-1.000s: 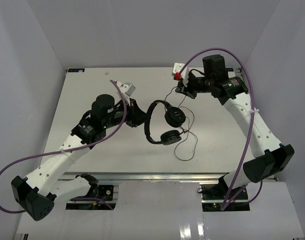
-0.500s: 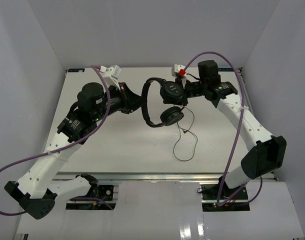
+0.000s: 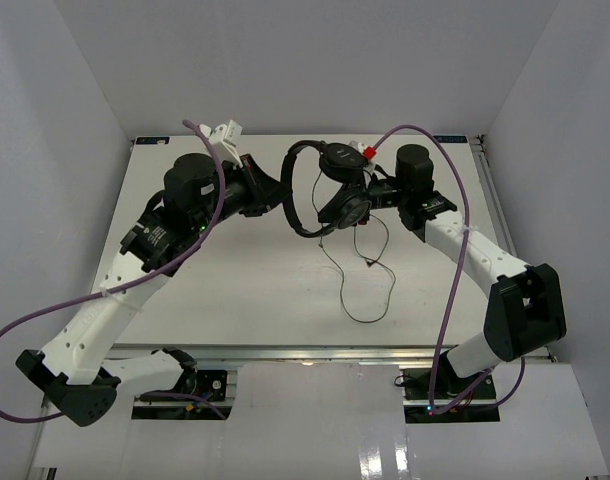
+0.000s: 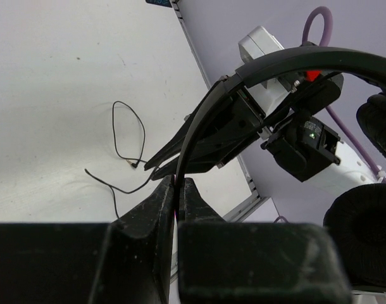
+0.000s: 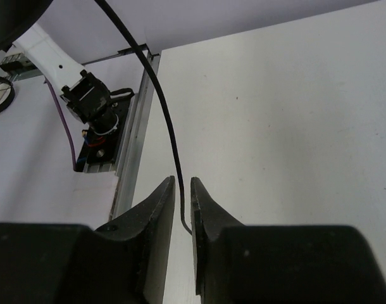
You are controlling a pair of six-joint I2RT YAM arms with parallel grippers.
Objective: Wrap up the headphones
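The black headphones (image 3: pixel 337 160) hang in the air over the back middle of the table, their two ear cups close together. My left gripper (image 3: pixel 277 196) is shut on the thin headband (image 4: pixel 288 60), which runs up from between its fingertips (image 4: pixel 178 183). One ear cup (image 4: pixel 364 221) shows at the lower right of the left wrist view. My right gripper (image 3: pixel 373 195) reaches in under the ear cups. It is part open round the thin black cord (image 5: pixel 164 114), which passes between its fingertips (image 5: pixel 182 185). The rest of the cord (image 3: pixel 380 290) trails down in loops on the table.
The white table (image 3: pixel 235 290) is boxed in by pale walls on three sides. A metal rail (image 5: pixel 133 145) runs along its near edge by the arm bases. Thick purple cables (image 3: pixel 440 140) arch over both arms.
The left gripper has risen and moved towards the back middle, lifting the headphones higher. The right gripper has closed in on the ear cups and the cord still trails on the table.
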